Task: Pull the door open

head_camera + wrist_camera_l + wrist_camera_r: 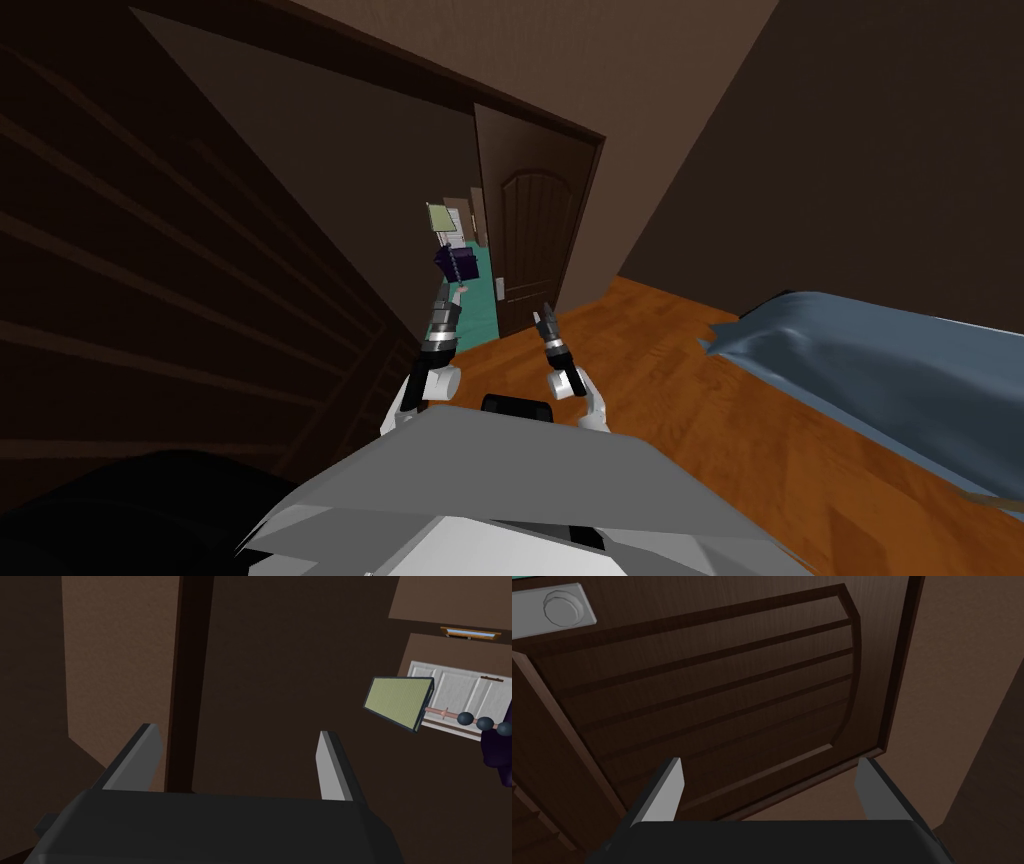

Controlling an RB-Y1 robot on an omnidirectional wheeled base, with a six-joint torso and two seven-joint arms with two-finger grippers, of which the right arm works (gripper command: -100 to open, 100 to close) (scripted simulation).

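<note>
Left of centre in the head view, our left gripper hangs spread before the gap. Mid-frame stands the dark door, ajar; our right gripper, spread too, faces its panel. We should pinch the knob squarely at the free edge, then draw back over bare floor, minding the bed at right.

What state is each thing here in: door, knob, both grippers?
Door: partly open, with a gap on its knob side.
Knob: not gripped.
Left gripper: open, empty.
Right gripper: open, empty, facing the door.
</note>
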